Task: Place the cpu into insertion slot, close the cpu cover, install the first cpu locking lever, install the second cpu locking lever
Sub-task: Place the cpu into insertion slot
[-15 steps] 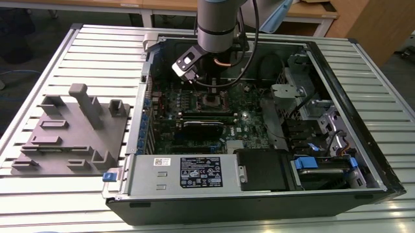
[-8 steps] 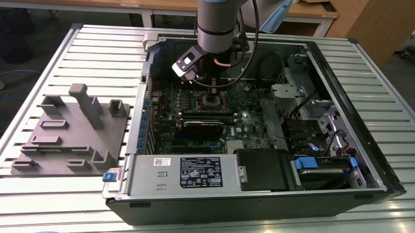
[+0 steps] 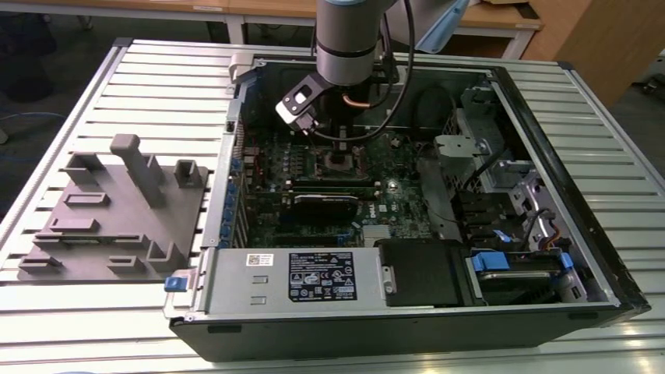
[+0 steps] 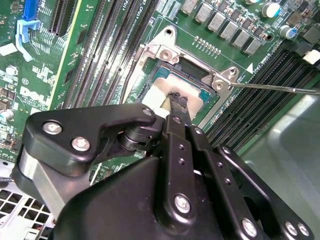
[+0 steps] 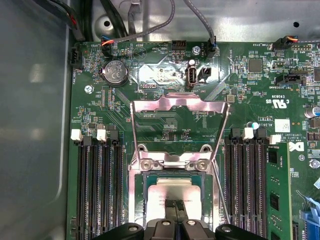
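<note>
Cpu (image 5: 167, 192), small flat silvery-grey metal square: lay in dark-framed square insertion slot (image 5: 137, 200), beneath black gripper (image 5: 175, 204), fingers pressed together at its top. Judged light, rigid, scratch-prone; best taken by edges. Found thin metal cpu cover (image 5: 177, 102) folded back.

The cpu cover (image 5: 177, 102) stands swung open on its hinge, with the green motherboard (image 5: 250, 100) showing through its window. The cpu (image 5: 159, 192) sits in the insertion slot (image 5: 196, 178) between banks of memory slots (image 5: 100, 190). The gripper (image 5: 176, 205) is poised at the cpu's middle, its fingertips drawn together.
</note>
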`<state>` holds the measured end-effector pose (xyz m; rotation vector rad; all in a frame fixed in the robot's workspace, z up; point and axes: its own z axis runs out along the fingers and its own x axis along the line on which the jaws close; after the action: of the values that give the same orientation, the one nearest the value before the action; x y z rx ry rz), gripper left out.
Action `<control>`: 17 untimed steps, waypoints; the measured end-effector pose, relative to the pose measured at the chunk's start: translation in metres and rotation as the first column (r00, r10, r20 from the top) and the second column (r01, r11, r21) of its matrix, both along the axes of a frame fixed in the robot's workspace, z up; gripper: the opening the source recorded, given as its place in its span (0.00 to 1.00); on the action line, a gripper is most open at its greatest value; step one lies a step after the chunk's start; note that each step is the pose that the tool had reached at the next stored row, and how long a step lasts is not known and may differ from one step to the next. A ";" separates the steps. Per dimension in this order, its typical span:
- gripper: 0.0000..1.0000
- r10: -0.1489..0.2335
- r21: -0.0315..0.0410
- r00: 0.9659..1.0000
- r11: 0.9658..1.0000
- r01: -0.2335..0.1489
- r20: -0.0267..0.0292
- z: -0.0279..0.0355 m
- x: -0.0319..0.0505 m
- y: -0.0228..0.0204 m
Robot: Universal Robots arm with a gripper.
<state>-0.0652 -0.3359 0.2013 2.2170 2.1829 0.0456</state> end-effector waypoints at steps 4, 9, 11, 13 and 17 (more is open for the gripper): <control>0.10 0.000 0.000 1.000 1.000 0.000 0.000 -0.0004 0.0000 0.0000; 0.10 0.000 0.000 1.000 1.000 0.000 0.000 -0.0006 0.0000 0.0000; 0.10 0.000 0.000 1.000 1.000 0.000 0.000 -0.0007 0.0000 0.0000; 0.10 0.000 0.000 1.000 1.000 0.000 0.000 -0.0012 0.0000 0.0000; 0.10 0.000 0.000 1.000 1.000 0.000 0.000 -0.0012 0.0000 0.0000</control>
<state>-0.0651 -0.3359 0.2002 2.2170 2.1830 0.0457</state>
